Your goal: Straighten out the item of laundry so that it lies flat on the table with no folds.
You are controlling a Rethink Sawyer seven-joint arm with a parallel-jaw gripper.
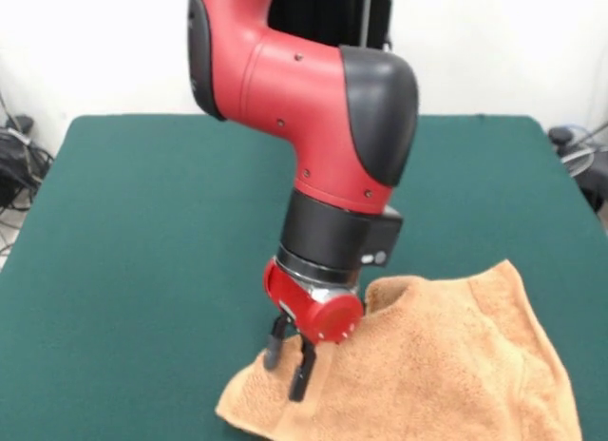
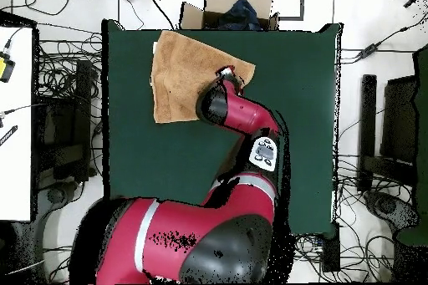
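Gripper poised over one corner of the towel, ready to tug it flat

The gripper (image 1: 290,363) points down with its two dark fingers (image 1: 302,373) a little apart and nothing between them, tips right at the cloth or just above it; I can't tell if they touch. Directly under it is the corner of the item of laundry (image 1: 446,365), an orange-tan towel whose bulk spreads away to one side of the gripper, toward the table's (image 1: 142,232) edge nearest the front camera. Just behind the wrist, the towel's edge curls up into a raised lip, so it isn't flat yet. I'd guess the arm is here because a corner gives the best hold for pulling slack out. From overhead, the towel (image 2: 180,81) sits near the table's (image 2: 301,114) far corner from the base, with open green beyond the gripper (image 2: 226,73) to stretch into.
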